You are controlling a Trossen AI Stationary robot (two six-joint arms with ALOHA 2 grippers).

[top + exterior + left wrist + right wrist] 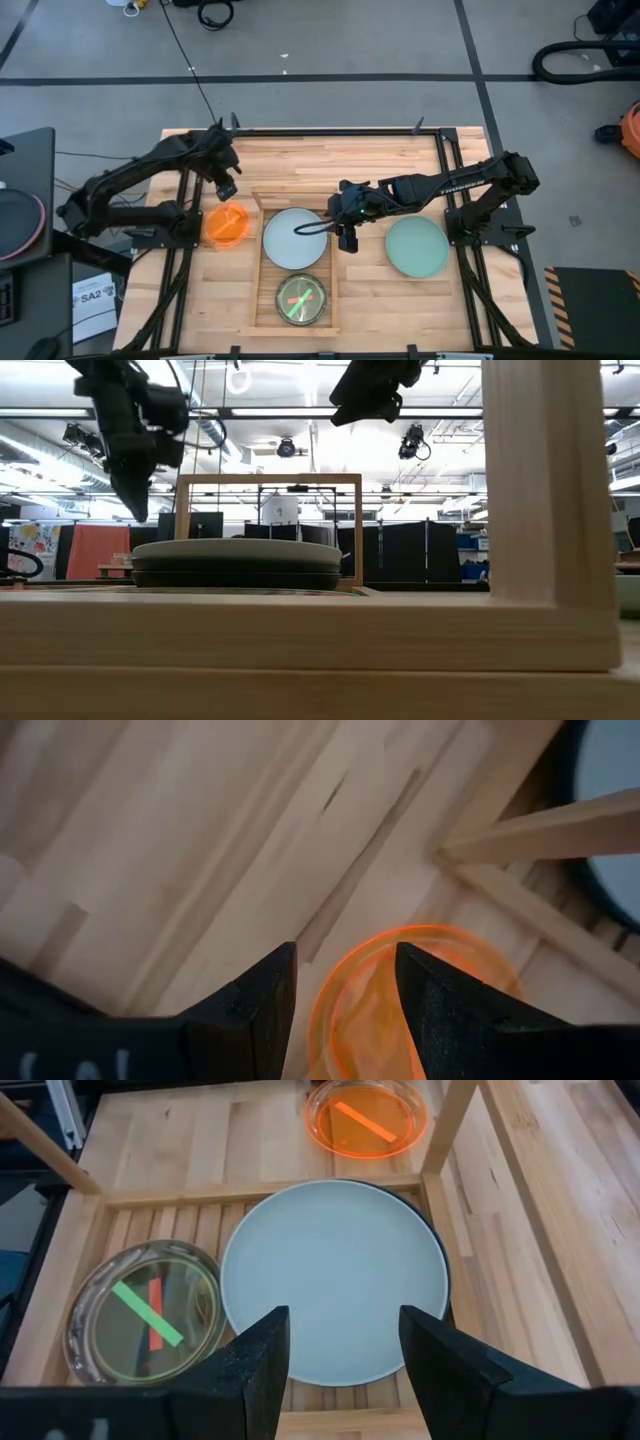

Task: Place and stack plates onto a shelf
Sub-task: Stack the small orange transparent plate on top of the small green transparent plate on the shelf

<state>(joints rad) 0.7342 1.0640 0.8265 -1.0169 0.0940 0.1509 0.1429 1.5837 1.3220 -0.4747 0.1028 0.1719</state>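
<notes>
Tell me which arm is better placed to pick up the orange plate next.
Left. The left gripper hovers open right above the orange plate, which lies on the table beside the shelf. The right gripper is open over the pale plate inside the shelf, farther away.

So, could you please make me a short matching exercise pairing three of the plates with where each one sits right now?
Things:
1. orange plate
2. pale blue-white plate
3. mint green plate

Places:
A. on the table to the right of the shelf
B. on the table beside the shelf's left rim, under the left end effector
C. inside the shelf, topping a stack

Pairs: 1-B, 2-C, 3-A
</notes>
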